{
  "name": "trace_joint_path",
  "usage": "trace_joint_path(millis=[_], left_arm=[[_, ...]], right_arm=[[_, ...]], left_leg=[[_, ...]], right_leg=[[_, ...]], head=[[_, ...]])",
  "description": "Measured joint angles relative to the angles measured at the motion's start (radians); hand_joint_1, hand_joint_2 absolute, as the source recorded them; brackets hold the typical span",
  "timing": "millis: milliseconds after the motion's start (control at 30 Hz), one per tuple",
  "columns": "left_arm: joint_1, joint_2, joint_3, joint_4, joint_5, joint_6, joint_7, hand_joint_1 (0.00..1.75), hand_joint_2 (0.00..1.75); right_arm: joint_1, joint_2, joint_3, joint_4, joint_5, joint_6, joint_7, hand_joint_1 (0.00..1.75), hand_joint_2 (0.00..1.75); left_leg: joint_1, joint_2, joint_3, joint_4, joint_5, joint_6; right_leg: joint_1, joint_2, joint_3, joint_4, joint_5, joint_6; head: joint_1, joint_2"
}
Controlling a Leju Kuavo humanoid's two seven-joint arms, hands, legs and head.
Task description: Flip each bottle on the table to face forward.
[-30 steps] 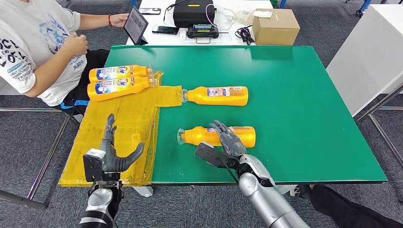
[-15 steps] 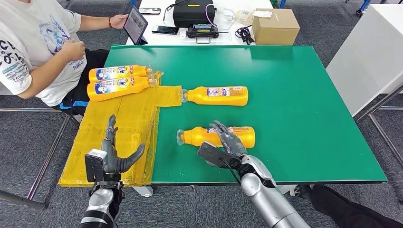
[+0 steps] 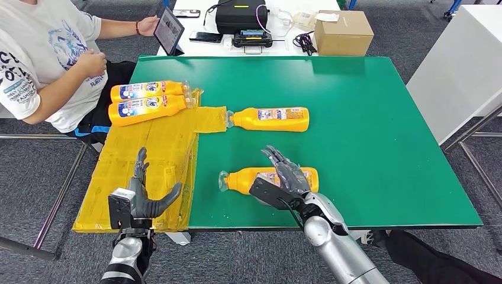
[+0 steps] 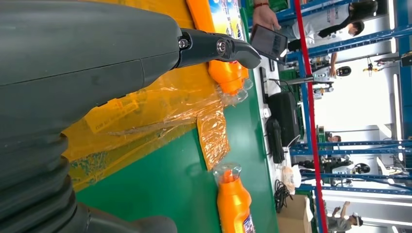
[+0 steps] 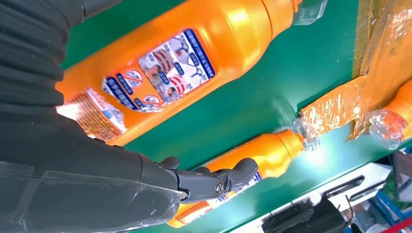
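Where plastic sheet (image 3: 148,160) overhangs | green table (image 3: 379,130) (grey carpet (image 3: 35,171))

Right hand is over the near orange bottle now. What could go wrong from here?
1. The near orange plastic bottle lies on its side close to the green table's front edge; under the right hand it may roll off.
2. The hand's fingers hover above; on contact the smooth bottle could slip or skid instead of turning.
3. The left hand hovers over the crinkled yellow plastic sheet; catching it might drag the two orange bottles lying there.
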Motion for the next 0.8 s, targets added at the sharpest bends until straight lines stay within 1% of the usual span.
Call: trace_joint_path(millis=[100,200,300,500,800], left_arm=[[0.0,0.0,0.001,0.002,0.0,-0.002,0.002,0.0,1.75],[0.0,0.0,0.002,0.007,0.0,-0.008,0.007,0.0,1.75],[-0.003,0.0,0.002,0.012,-0.001,-0.012,0.009,0.0,1.75],[-0.006,0.0,0.002,0.019,-0.002,-0.012,0.014,0.0,1.75],[-0.007,0.0,0.002,0.026,-0.002,-0.012,0.018,0.0,1.75]], right_arm=[[-0.002,-0.009,0.0,0.0,0.006,0.006,0.018,0.0,1.75],[-0.014,-0.026,0.0,0.016,0.003,0.036,0.038,0.0,1.75],[-0.037,-0.044,0.001,0.054,-0.007,0.061,0.037,0.0,1.75],[-0.075,-0.069,0.005,0.118,-0.01,0.078,0.035,0.0,1.75],[-0.156,-0.128,0.02,0.182,0.012,0.097,0.052,0.0,1.75]], left_leg=[[0.0,0.0,0.0,0.0,0.0,0.0],[0.0,0.0,0.0,0.0,0.0,0.0],[0.0,0.0,0.0,0.0,0.0,0.0],[0.0,0.0,0.0,0.0,0.0,0.0],[0.0,-0.001,-0.001,0.0,0.0,0.0]], right_leg=[[0.0,0.0,0.0,0.0,0.0,0.0],[0.0,0.0,0.0,0.0,0.0,0.0],[0.0,0.0,0.0,0.0,0.0,0.0],[0.0,0.0,0.0,0.0,0.0,0.0],[0.0,0.0,0.0,0.0,0.0,0.0]], head=[[0.0,0.0],[0.0,0.0],[0.0,0.0],[0.0,0.0],[0.0,0.0]])
